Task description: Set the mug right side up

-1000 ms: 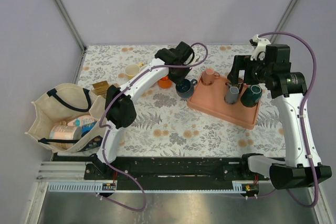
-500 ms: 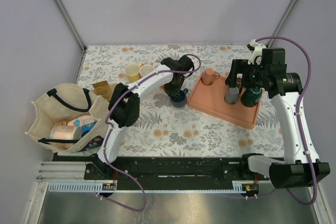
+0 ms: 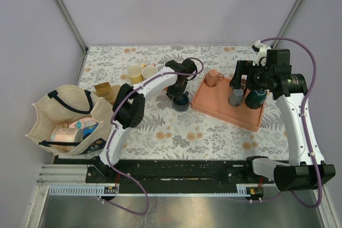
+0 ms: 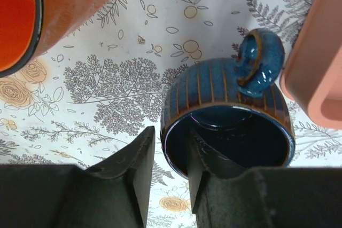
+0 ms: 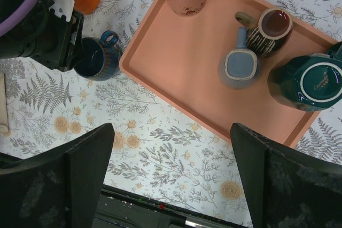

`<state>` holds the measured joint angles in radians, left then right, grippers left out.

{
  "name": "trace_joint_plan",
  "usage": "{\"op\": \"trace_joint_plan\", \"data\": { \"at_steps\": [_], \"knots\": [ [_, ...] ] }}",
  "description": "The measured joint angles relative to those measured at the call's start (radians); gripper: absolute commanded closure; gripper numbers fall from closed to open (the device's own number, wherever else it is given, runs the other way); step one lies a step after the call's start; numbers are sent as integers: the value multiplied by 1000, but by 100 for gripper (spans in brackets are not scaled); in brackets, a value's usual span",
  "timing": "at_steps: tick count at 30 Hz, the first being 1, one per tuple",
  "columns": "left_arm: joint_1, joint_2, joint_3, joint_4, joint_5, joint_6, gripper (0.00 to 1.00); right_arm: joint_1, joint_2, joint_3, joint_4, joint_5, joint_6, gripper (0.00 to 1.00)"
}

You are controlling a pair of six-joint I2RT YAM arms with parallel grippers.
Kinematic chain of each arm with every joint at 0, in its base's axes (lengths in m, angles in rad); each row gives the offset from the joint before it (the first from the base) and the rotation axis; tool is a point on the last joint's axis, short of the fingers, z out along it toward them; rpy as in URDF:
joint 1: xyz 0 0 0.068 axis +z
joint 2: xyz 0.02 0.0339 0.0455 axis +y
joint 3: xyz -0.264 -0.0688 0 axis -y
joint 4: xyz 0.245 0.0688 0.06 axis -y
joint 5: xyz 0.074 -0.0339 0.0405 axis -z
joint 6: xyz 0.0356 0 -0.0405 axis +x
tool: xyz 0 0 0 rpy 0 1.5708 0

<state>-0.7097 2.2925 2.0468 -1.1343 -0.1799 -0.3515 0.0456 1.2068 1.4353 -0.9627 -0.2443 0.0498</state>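
Note:
The dark blue ribbed mug (image 3: 181, 101) stands mouth up on the floral tablecloth, just left of the tray. In the left wrist view the mug (image 4: 230, 116) has its handle at the far side. My left gripper (image 4: 171, 132) straddles its near rim, one finger outside and one inside, with a small gap on both sides of the wall; it shows from above (image 3: 180, 92) too. My right gripper (image 5: 171, 126) is wide open and empty, high above the tray's near edge, and sees the blue mug (image 5: 96, 57).
A salmon tray (image 3: 214, 105) holds a pink mug (image 3: 214, 77), a grey-blue mug (image 3: 235, 96), a striped brown mug (image 5: 273, 28) and a green mug (image 3: 255, 97). An orange mug (image 4: 53, 9) lies close to the left. Two yellow mugs (image 3: 134, 72) and a canvas bag (image 3: 64, 118) are further left.
My left gripper carried the blue mug from beside the tray's far corner down and nearer, and it now rests on the cloth. My right arm shifted slightly, then stayed still.

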Motion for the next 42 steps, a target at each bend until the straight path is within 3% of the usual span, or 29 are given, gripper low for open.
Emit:
{"op": "trace_joint_plan", "data": {
  "at_steps": [4, 9, 14, 17, 22, 27, 32, 42],
  "knots": [
    [0, -24, -7, 4, 21, 35, 51, 0, 0, 0, 0, 0, -2, 1],
    [1, -221, -137, 89, 124, 202, 46, 0, 0, 0, 0, -2, -7, 0],
    [5, -505, -420, 239, 436, 605, 37, 0, -5, -13, 11, -4, -7, 1],
    [-3, -587, -527, 253, 570, 868, 37, -1, -8, -26, 16, -10, -7, 0],
    [-14, -499, -494, 246, 650, 1172, 40, -2, -13, -40, 24, -28, 0, 0],
    [-14, -382, -477, 262, 651, 1323, 44, -3, -15, -52, 26, -39, 3, 1],
    [-14, -317, -471, 285, 626, 1381, 53, -8, -21, -64, 27, -39, 3, 0],
    [-14, -232, -397, 352, 553, 1406, 59, -14, -22, -73, 26, -38, 2, 1]
  ]
}}
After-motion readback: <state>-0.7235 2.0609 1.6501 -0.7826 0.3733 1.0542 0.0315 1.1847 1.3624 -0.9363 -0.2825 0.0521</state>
